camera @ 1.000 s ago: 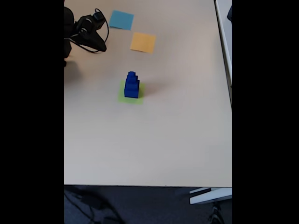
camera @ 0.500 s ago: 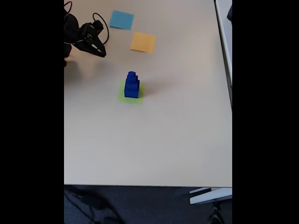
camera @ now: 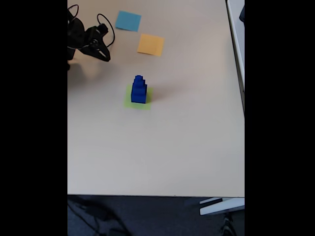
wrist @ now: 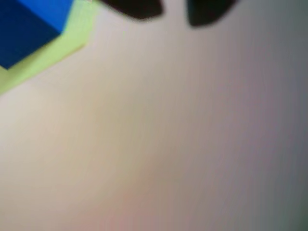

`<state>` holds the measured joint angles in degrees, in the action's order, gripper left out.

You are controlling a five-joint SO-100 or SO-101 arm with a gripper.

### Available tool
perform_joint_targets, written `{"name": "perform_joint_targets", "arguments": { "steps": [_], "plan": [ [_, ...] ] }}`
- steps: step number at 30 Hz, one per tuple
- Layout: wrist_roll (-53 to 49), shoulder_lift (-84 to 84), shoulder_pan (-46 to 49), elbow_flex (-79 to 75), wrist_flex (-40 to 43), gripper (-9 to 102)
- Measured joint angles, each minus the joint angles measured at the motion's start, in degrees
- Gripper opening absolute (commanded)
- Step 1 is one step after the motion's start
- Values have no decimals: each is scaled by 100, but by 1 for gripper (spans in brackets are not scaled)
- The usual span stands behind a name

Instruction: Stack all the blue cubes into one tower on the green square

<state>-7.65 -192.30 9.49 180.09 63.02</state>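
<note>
In the fixed view, three dark blue cubes (camera: 139, 89) are piled as a stepped tower, largest at the bottom, on the lime-green square (camera: 129, 102) near the table's middle. My black gripper (camera: 104, 55) hovers up and to the left of the tower, well apart from it. The blurred wrist view catches one blue cube (wrist: 26, 24) on the green square (wrist: 53, 53) in its top left corner. There my gripper (wrist: 174, 8) is open, its two dark fingertips (wrist: 139, 7) apart at the top edge, holding nothing.
A light-blue paper square (camera: 128, 21) and an orange paper square (camera: 150, 44) lie flat at the far side of the beige table (camera: 172, 147). The arm's black cable (camera: 104, 22) loops beside the gripper. The table's near edge runs along the bottom.
The gripper has come down a little and turned. The tower has not moved.
</note>
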Motion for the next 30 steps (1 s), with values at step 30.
{"name": "perform_joint_targets", "arguments": {
  "steps": [30],
  "plan": [
    [0, 0, -62, 9, 70, 0]
  ]
}}
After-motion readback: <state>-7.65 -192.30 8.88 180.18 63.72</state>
